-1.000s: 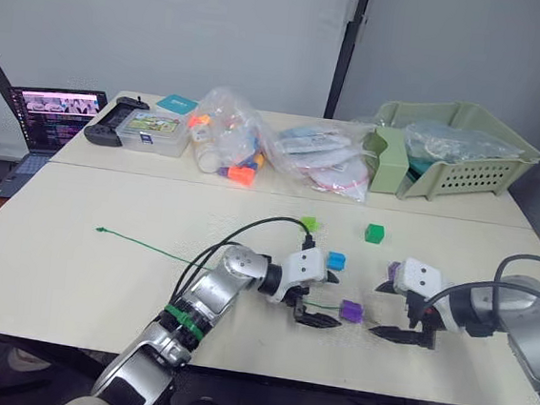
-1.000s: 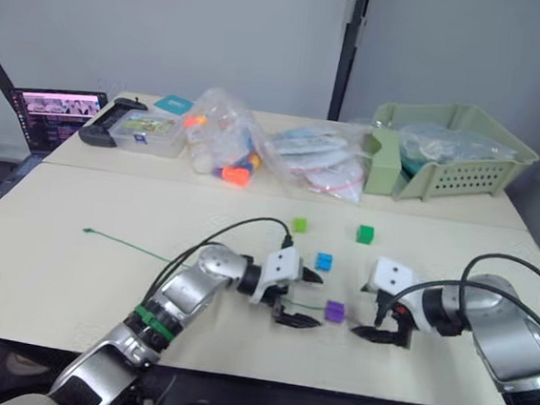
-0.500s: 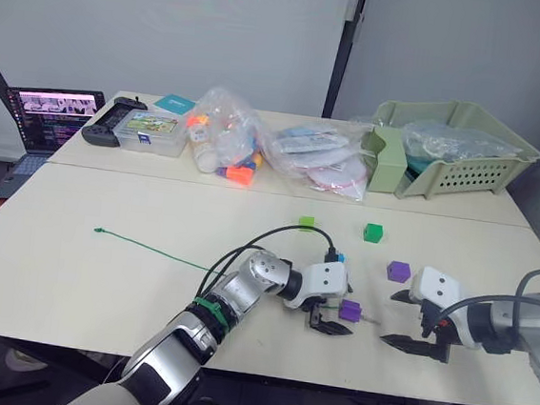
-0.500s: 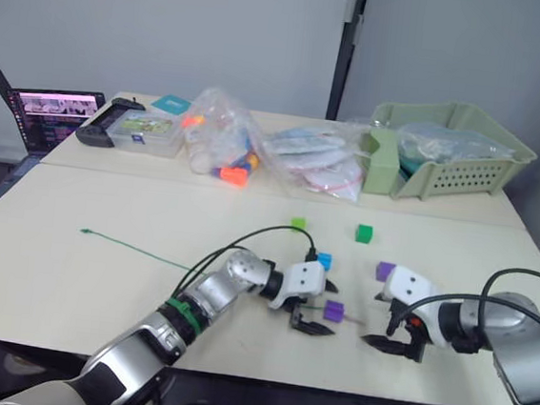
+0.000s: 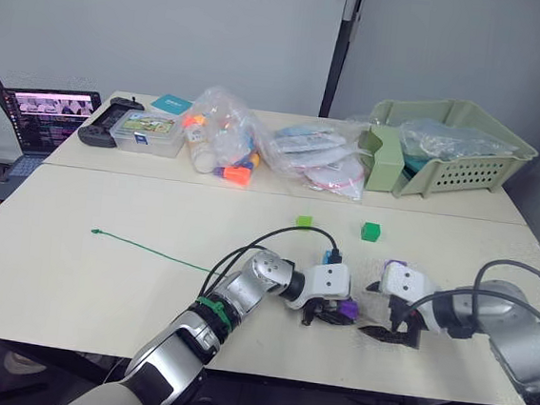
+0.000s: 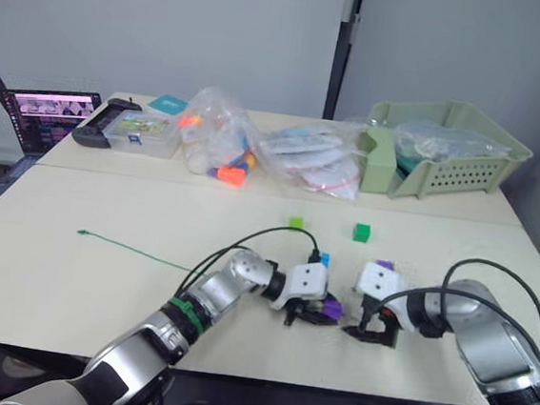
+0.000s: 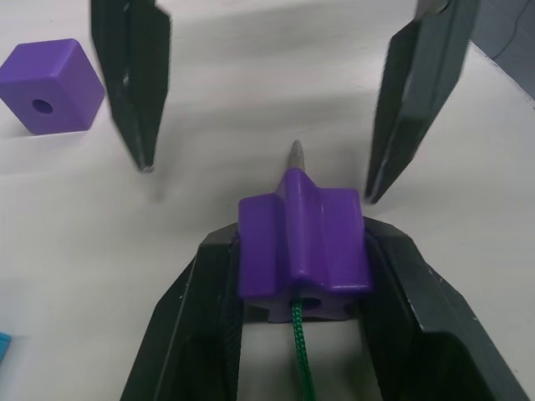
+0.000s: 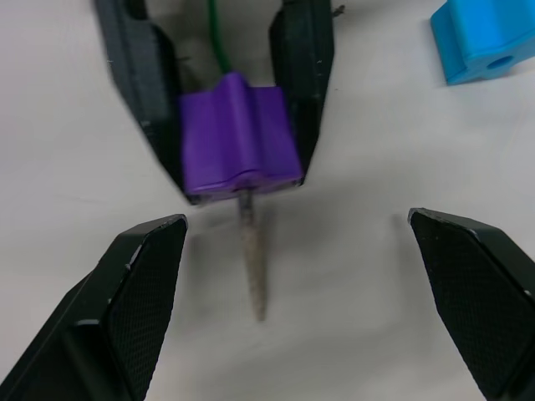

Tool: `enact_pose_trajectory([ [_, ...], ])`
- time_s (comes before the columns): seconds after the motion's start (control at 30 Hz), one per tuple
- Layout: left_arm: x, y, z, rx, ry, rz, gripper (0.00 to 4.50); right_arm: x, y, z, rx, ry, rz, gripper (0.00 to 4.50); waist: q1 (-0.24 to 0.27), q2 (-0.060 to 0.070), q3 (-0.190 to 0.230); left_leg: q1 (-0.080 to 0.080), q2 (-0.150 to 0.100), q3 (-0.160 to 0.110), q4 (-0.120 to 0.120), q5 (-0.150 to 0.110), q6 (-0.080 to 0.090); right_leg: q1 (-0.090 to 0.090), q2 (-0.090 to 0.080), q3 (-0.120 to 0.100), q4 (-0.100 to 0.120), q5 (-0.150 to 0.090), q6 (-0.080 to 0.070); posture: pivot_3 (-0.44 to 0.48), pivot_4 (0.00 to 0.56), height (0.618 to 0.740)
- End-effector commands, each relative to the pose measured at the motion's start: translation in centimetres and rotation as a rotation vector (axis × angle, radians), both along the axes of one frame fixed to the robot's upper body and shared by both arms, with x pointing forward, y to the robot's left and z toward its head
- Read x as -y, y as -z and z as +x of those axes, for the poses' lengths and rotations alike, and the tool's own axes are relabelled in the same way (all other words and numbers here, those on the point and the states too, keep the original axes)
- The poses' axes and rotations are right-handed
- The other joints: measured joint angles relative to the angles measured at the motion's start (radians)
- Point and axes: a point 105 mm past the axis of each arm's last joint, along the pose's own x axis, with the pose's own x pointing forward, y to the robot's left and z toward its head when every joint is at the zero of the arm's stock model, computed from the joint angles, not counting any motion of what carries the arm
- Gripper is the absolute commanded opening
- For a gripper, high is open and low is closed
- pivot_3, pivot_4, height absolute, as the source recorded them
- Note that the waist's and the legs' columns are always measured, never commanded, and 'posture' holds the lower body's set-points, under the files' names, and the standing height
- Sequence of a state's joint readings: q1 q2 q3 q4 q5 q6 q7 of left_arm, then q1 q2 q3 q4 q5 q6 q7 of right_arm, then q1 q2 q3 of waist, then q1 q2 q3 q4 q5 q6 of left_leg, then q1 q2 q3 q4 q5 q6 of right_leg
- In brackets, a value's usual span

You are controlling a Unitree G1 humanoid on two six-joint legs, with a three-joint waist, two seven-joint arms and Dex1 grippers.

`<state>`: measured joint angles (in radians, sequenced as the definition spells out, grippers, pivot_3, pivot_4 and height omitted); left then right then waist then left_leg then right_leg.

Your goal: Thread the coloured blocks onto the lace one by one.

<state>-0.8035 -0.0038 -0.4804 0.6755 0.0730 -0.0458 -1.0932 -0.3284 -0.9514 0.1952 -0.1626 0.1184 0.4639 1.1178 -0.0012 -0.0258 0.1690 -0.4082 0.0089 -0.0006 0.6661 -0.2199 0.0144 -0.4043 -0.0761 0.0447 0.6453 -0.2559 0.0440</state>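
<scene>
— One block of the five is on the lace so far. On the pale surface (image 5: 100,282), the green lace (image 5: 151,248) trails away from the arms toward the robot's left, well apart from the other blocks.

— And the arms?

— The left gripper (image 7: 301,276) pinches a purple block (image 7: 303,242) between its fingers; the cord enters the near face and the stiff pale tip (image 8: 252,267) pokes out the far one. The right gripper (image 8: 292,284) faces it, fingers spread wide either side of that tip, touching nothing.

— So what's left?

— My guess: pull the tip through, then thread four more — the second purple block (image 7: 52,83) just beside, the blue block (image 8: 485,38) near, and the dark green block (image 5: 371,231) and light green block (image 5: 304,221) farther back.
</scene>
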Motion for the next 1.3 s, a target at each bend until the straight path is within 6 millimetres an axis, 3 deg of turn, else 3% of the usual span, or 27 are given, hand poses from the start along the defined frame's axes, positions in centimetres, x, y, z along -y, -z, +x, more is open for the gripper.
enact_pose_trajectory([
  [0.03, 0.2, -0.6, -0.1, 0.022, 0.008, -0.015, 1.38, -0.4, 0.0, 0.3, -0.003, -0.015, -0.008, 3.69, 0.0, 0.0, 0.0, 0.0, 0.0, 0.0, 0.0, 0.0, 0.0, 0.0, 0.0, 0.0, 0.0, 0.0, 0.0, 0.0, 0.15, 0.74],
  [0.4, -1.0, -0.9, 0.2, 0.039, -0.012, -0.013, 1.38, -0.1, 0.5, -0.1, -0.063, -0.001, -0.013, 0.0, 0.001, 0.0, 0.0, 0.001, 0.0, 0.0, 0.0, 0.0, 0.0, 0.0, 0.0, 0.0, 0.001, 0.0, 0.0, 0.0, 0.15, 0.74],
  [0.53, -1.7, -1.2, 0.5, 0.056, -0.026, -0.005, 1.38, -0.3, 0.4, -0.2, -0.076, -0.007, -0.012, 0.0, 0.0, 0.0, 0.0, 0.0, 0.0, 0.0, 0.001, 0.0, 0.0, 0.001, 0.0, 0.0, 0.001, 0.0, 0.0, 0.0, 0.15, 0.74],
  [0.73, -4.3, -2.5, 1.4, 0.102, -0.058, 0.001, 1.38, -0.2, 0.2, 0.0, -0.084, -0.027, -0.019, 0.0, -0.002, 0.0, 0.0, 0.0, 0.0, 0.0, 0.0, 0.0, 0.0, 0.0, 0.0, 0.0, 0.001, 0.0, 0.0, 0.0, 0.15, 0.74],
  [0.87, -8.4, -2.7, 2.4, 0.167, -0.114, 0.07, 1.38, -0.4, 0.1, 0.1, -0.092, -0.056, -0.024, 0.0, -0.006, 0.0, 0.0, 0.001, 0.001, 0.0, 0.0, 0.0, 0.0, 0.0, 0.0, 0.0, 0.001, 0.0, 0.0, 0.0, 0.15, 0.74],
  [0.97, -14.7, -2.5, 2.0, 0.168, -0.156, 0.148, 1.38, -0.9, -0.2, 0.4, -0.093, -0.094, -0.027, 0.0, -0.017, 0.001, 0.0, 0.001, 0.002, 0.0, 0.0, 0.0, 0.0, -0.001, 0.001, 0.0, 0.001, 0.0, -0.001, 0.0, 0.15, 0.74],
  [1.13, -21.8, -3.0, 1.3, 0.136, -0.261, 0.185, 1.38, -1.6, -0.4, 0.4, -0.097, -0.131, -0.017, 0.0, -0.02, 0.001, 0.0, 0.003, 0.005, 0.0, -0.003, 0.0, 0.0, -0.001, 0.002, 0.0, 0.001, 0.001, -0.002, 0.0, 0.15, 0.74],
  [1.3, -33.1, -2.9, 0.2, 0.027, -0.522, 0.249, 1.38, -2.6, -0.9, 0.8, -0.09, -0.18, 0.0, 0.0, -0.019, 0.001, 0.0, 0.002, 0.006, 0.001, -0.003, 0.0, 0.0, -0.002, 0.001, -0.001, 0.001, 0.001, -0.002, 0.0, 0.15, 0.74],
])
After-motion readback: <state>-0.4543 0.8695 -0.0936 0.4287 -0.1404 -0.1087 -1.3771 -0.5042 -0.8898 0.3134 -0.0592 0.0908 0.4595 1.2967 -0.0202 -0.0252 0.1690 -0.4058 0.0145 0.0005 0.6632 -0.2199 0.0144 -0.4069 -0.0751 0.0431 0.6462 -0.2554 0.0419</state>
